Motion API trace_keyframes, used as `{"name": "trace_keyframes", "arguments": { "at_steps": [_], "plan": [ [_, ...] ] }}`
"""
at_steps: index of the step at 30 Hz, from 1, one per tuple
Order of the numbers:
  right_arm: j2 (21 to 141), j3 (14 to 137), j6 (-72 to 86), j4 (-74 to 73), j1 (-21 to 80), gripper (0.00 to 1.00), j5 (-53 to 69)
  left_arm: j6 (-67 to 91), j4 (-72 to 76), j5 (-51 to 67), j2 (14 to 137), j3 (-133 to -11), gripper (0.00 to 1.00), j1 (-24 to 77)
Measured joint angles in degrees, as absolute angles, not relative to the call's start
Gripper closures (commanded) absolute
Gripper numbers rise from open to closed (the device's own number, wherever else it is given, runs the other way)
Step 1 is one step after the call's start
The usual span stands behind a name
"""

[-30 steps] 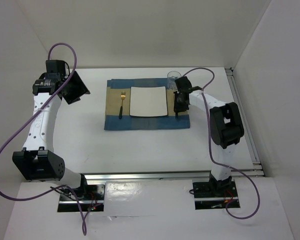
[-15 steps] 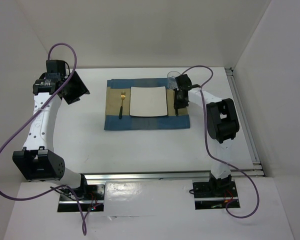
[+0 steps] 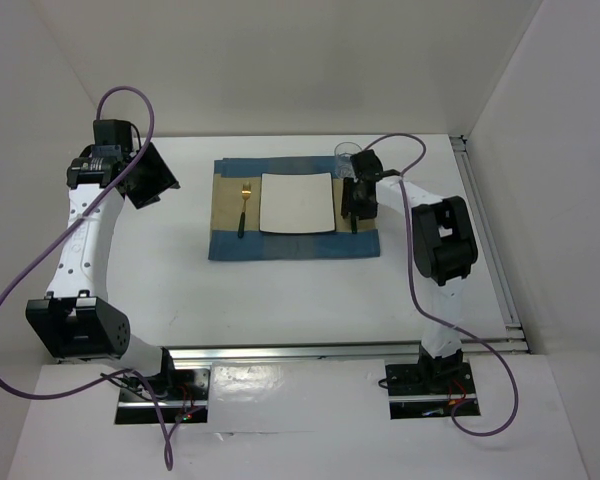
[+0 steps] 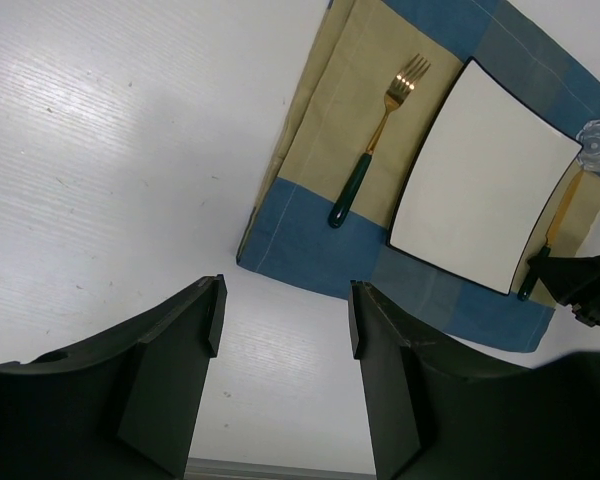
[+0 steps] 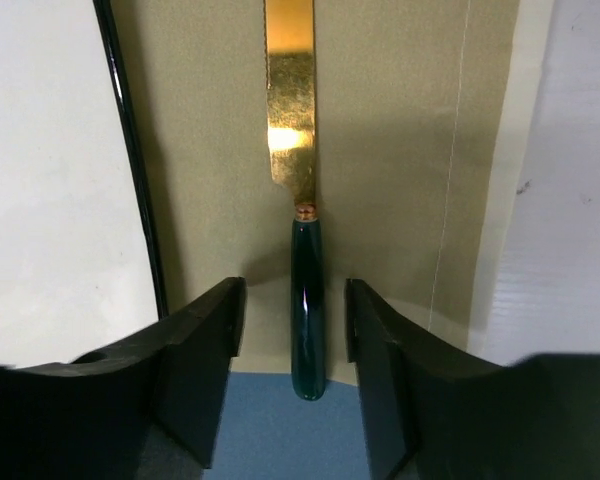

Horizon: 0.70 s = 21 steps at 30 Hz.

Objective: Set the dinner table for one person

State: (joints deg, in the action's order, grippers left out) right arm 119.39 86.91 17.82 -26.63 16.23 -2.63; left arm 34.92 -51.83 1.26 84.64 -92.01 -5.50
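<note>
1. The tabletop [image 3: 280,290] lies flat in front of both arm bases. The setting sits toward its far middle.
2. Laid so far: a striped placemat [image 3: 280,246] with a square plate [image 3: 297,203] at its centre.
3. A fork [image 3: 244,208] lies on the mat just left of the plate, tines pointing away from the arms.
4. A knife [image 5: 300,215] lies on the mat just right of the plate and parallel to its rim, blade pointing away.
5. A glass [image 3: 347,153] stands at the mat's far right corner, above the knife.
6. The right claw [image 5: 292,290] sits low over the knife handle, its fingers spread to either side with a gap showing on both. It pinches nothing.
7. The left claw [image 4: 286,290] is held high, well to the left of the mat, spread and empty.
8. Judgement: the setting looks essentially complete. What seems left is to lift the right claw clear without nudging the knife. No spoon or napkin is in view, so I cannot tell whether one is meant to follow.
</note>
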Motion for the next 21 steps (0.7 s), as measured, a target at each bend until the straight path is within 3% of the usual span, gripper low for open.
{"name": "trace_keyframes", "arguments": {
  "at_steps": [3, 8, 15, 21],
  "plan": [
    [118.67, 86.56, 18.59, -27.05, 16.25, 0.32, -2.83, 34.92, -51.83, 1.3, 84.66, -92.01, 0.31, -5.5],
    [113.86, 86.54, 19.14, -29.21, 16.38, 0.0, -4.03, 34.85, -51.83, 1.32, 84.66, -92.03, 0.31, -5.5],
    [100.2, 87.18, 21.69, -36.34, 15.4, 0.0, -8.38, 34.79, -51.83, 1.74, 84.66, -92.03, 0.31, -5.5],
    [92.92, 87.72, 27.49, -43.68, 7.35, 0.0, -13.04, 34.79, -51.64, 2.11, 84.66, -91.72, 0.31, -5.5]
  ]
}}
